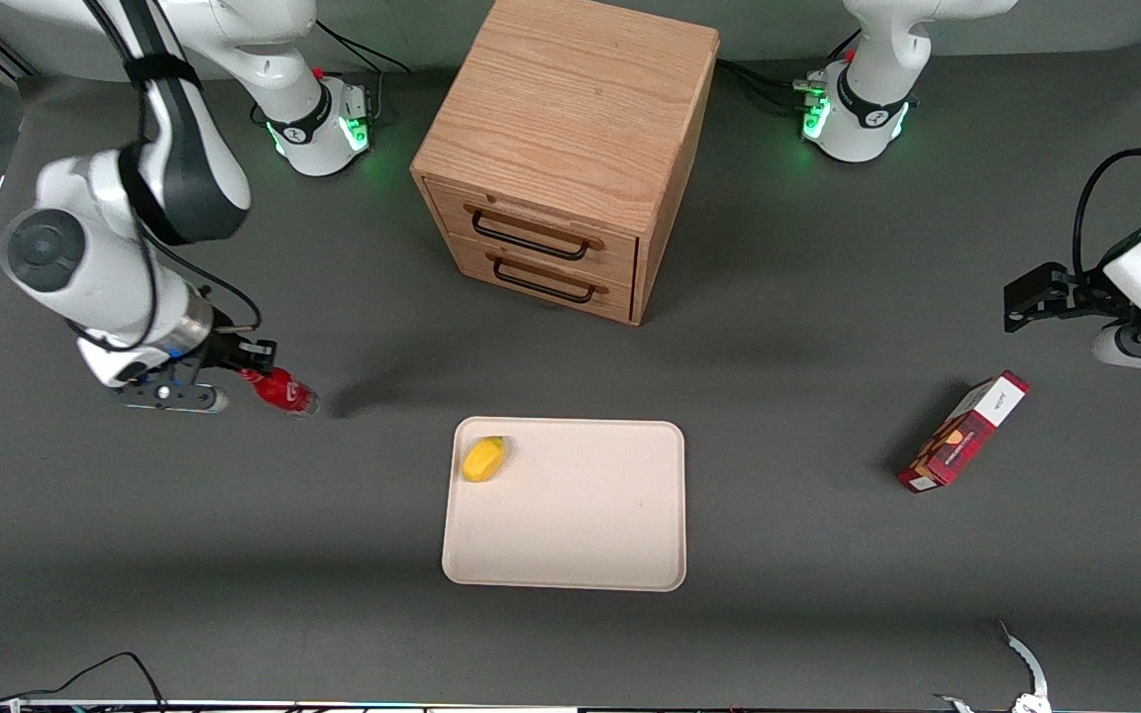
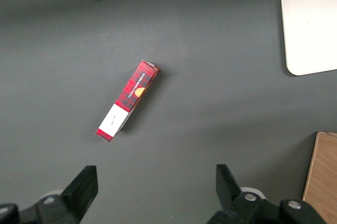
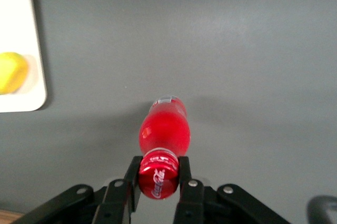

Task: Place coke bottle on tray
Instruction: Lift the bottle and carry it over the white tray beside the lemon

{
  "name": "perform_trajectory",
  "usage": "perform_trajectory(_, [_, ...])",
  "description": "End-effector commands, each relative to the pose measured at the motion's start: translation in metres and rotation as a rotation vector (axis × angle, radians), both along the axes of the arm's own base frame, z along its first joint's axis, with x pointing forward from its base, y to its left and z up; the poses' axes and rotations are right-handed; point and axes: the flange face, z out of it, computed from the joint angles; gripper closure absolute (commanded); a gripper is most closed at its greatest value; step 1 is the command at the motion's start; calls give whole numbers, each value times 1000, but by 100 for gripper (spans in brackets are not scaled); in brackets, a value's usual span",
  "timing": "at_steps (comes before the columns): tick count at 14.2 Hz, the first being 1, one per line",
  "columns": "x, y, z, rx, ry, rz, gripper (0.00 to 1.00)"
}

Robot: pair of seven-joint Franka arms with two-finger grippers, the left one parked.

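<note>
The coke bottle (image 1: 281, 390) is small and red with a red cap and white lettering. My right gripper (image 1: 256, 368) is shut on its cap, one finger on each side, seen plainly in the right wrist view (image 3: 158, 174), where the bottle (image 3: 164, 132) hangs below the fingers over the grey table. In the front view it is tilted, toward the working arm's end of the table. The cream-beige tray (image 1: 570, 545) lies flat in the middle of the table, nearer the front camera than the cabinet; its corner shows in the right wrist view (image 3: 26, 100).
A yellow fruit (image 1: 483, 458) lies in a corner of the tray. A wooden two-drawer cabinet (image 1: 570, 149) stands above the tray, drawers shut. A red-and-white carton (image 1: 964, 432) lies toward the parked arm's end.
</note>
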Motion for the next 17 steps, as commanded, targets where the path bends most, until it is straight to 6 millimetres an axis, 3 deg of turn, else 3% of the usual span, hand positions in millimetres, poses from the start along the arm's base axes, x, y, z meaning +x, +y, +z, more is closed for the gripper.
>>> perform_trajectory(1, [15,6,72,-1,-25,29,100])
perform_trajectory(4, [38,51,111,34,-22,-2,100])
perform_trajectory(6, [69,82,118,83,9,-78,100])
perform_trajectory(8, [99,105,112,143,-7,-161,100])
perform_trajectory(12, [134,155,56,198,-52,-325,100])
perform_trajectory(15, [147,201,-16,163,-92,-448,100])
perform_trajectory(17, [152,215,-54,142,-104,-481,100])
